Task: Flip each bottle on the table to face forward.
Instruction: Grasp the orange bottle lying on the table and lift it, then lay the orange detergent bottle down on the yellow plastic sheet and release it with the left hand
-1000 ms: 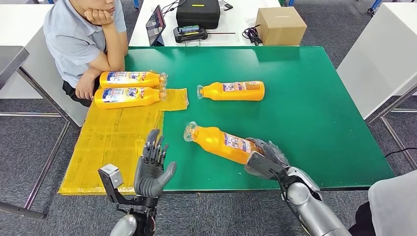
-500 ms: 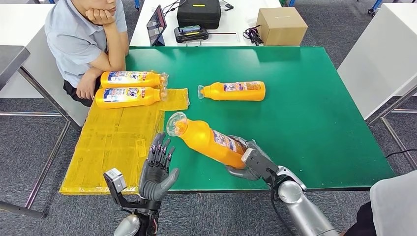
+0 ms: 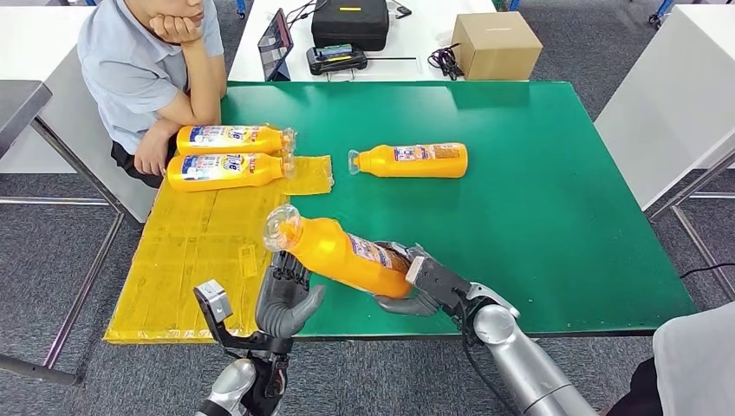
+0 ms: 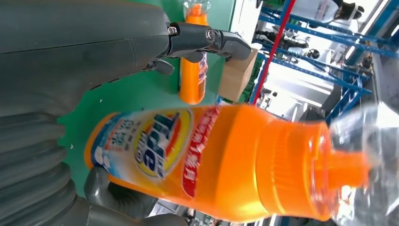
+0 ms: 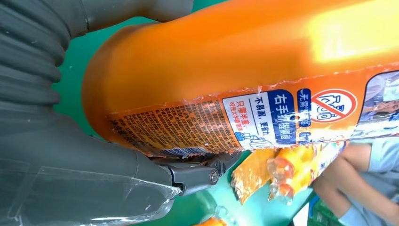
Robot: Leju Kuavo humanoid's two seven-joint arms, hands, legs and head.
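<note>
My right hand grips the base of an orange bottle and holds it tilted above the green table, clear cap pointing left and up. The right wrist view shows its back label. My left hand stands open just under the bottle's neck; in the left wrist view the bottle lies between its spread fingers and thumb without a clear grip. Another orange bottle lies on the table's middle. Two more bottles lie side by side on the yellow mat.
A person sits at the table's far left corner, one hand beside the two bottles. Behind the table are a cardboard box, a black case and a tablet. A white table stands to the right.
My right hand has lifted the bottle off the table and carried it left, cap rising toward my left hand. The left hand has shifted slightly right, under the bottle.
</note>
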